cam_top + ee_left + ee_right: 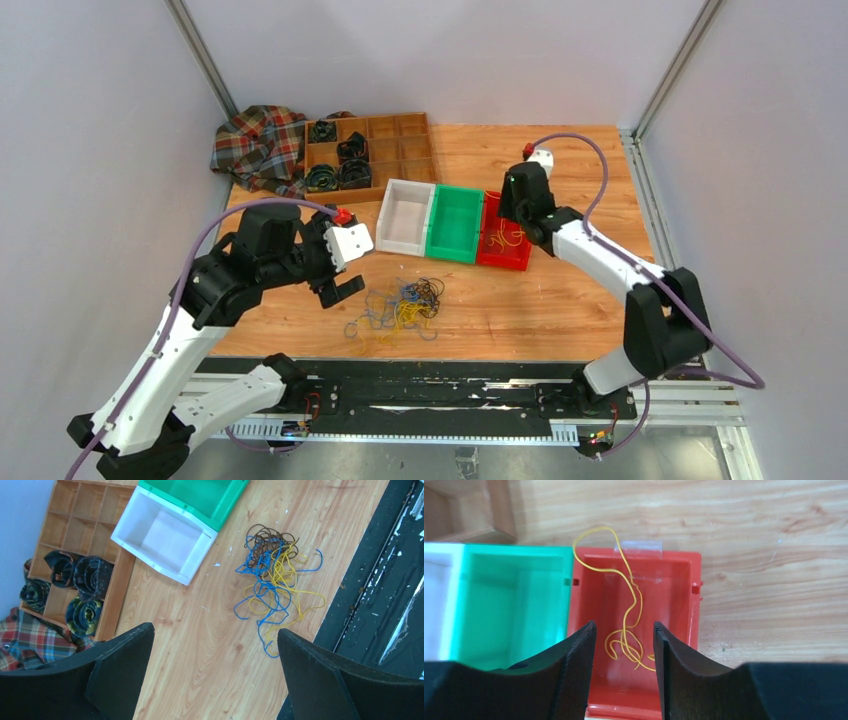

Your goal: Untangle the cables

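Observation:
A tangle of thin blue, yellow and black cables [405,305] [272,575] lies on the wooden table near its front edge. My left gripper [340,288] [215,630] hovers just left of the tangle, open wide with only bare wood between its fingers. A single yellow cable [628,605] [507,238] lies loose in the red bin [679,560] [503,263], one loop hanging over the far rim. Above that bin my right gripper [624,625] [515,205] is open, and nothing sits between its pads.
A green bin [455,222] [514,555] and a white bin [405,215] [165,535] stand left of the red one. A wooden compartment tray [400,140] with black coiled bundles and a plaid cloth [260,145] are at the back left. A black rail [420,395] runs along the near edge.

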Controlling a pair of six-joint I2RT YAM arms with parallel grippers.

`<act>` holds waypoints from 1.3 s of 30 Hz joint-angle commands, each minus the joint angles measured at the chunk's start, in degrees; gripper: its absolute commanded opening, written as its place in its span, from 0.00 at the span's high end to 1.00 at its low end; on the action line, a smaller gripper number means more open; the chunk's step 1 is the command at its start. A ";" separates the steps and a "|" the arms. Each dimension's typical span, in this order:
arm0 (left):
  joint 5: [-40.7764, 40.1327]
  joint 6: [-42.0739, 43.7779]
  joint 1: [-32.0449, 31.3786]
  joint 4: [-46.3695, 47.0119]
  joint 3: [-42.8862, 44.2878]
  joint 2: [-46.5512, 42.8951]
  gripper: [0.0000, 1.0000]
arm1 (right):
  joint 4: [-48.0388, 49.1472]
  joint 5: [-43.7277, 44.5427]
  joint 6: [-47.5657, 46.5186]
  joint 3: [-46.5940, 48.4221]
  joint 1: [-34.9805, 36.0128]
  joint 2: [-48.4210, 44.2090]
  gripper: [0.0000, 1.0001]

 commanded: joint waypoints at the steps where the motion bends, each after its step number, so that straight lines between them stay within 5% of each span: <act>1: 0.41 -0.44 -0.31 -0.48 -0.90 0.67 0.02 | -2.44 2.19 -0.78 -0.56 0.56 7.32 0.58; 5: 0.95 -0.94 -0.31 -0.69 -1.57 0.81 0.02 | -2.46 0.40 -0.65 2.74 0.86 12.86 0.67; 16: 2.28 0.63 0.05 -1.04 -2.62 3.10 0.02 | 0.02 -2.68 0.86 6.81 2.44 19.45 0.73; 30: 9.05 1.07 10.81 0.45 -2.28 15.39 0.02 | 11.73 3.39 -0.05 -0.67 5.15 9.83 0.36; 39: 9.58 0.36 10.84 0.36 -1.64 17.12 0.02 | 12.60 4.90 -0.96 -1.37 7.30 7.30 0.34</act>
